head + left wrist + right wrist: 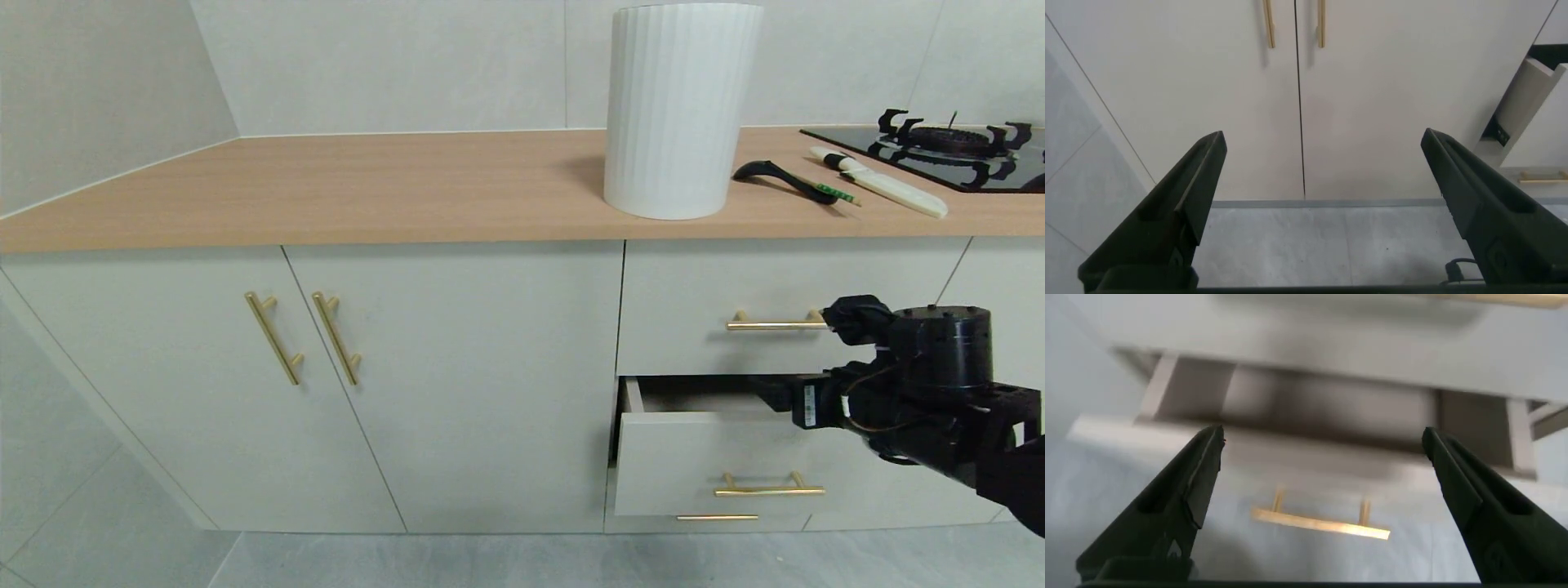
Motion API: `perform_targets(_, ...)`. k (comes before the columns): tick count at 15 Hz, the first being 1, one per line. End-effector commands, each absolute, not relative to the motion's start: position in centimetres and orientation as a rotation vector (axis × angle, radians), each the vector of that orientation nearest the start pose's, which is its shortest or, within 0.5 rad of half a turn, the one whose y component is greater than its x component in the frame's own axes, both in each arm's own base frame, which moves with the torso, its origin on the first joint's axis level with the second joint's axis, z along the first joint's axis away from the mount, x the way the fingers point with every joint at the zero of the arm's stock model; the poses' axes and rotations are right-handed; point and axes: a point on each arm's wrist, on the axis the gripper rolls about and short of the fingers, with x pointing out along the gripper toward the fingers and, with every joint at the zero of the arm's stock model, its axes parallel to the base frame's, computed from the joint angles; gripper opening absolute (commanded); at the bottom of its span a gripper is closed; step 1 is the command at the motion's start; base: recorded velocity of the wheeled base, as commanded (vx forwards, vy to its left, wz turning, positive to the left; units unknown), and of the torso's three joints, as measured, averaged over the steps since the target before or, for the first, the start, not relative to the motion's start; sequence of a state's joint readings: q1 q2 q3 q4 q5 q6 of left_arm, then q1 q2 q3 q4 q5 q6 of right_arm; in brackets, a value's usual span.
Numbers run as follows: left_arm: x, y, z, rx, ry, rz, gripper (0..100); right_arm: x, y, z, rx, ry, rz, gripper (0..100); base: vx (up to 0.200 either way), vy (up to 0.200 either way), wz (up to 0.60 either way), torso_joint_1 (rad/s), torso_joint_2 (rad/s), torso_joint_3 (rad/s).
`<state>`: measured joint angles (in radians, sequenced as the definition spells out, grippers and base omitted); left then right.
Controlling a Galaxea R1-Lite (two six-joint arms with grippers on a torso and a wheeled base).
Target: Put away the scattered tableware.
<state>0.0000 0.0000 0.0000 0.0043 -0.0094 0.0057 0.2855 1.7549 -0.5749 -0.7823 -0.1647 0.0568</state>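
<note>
The right gripper has its two fingers spread wide and holds nothing. It hangs in front of the cabinet under the right part of the countertop, just above the front panel of the open drawer. That drawer is pulled partway out, and its gold handle shows below the spread fingers. The upper drawer above it is shut.

The left gripper is also wide open and empty. It sits low and faces the two cabinet doors, whose gold handles stand side by side, with the grey floor beneath it.

The tableware lies on the right part of the countertop, near its front edge. A black spoon lies just beside a tall white ribbed container, on the side toward the stove. A thin green-patterned stick lies at the end of the spoon's handle; whether the two touch cannot be told. A white knife lies slanted next to them, one end near the stove's back left corner and the other close to the countertop's front edge.
</note>
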Motion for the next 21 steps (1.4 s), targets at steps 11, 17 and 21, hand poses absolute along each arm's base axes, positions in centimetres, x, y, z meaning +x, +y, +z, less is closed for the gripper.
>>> perform_targets(11,-2.3,0.0,7.5,0.006,0.005,-0.009,100,30.7,8.3,5.3,-0.048,0.477,0.039,100,0.000,0.000,0.00,0.000,0.00,0.000)
perform_targets(17,-2.3,0.0,7.5,0.006,0.005,-0.009,100,29.9,8.1,6.1,-0.048,0.487,0.048,100,0.000,0.000,0.00,0.000,0.00,0.000)
perform_targets(21,-2.3,0.0,7.5,0.006,0.005,-0.009,100,28.6,7.8,7.3,-0.056,0.555,0.083,100,0.000,0.000,0.00,0.000,0.00,0.000)
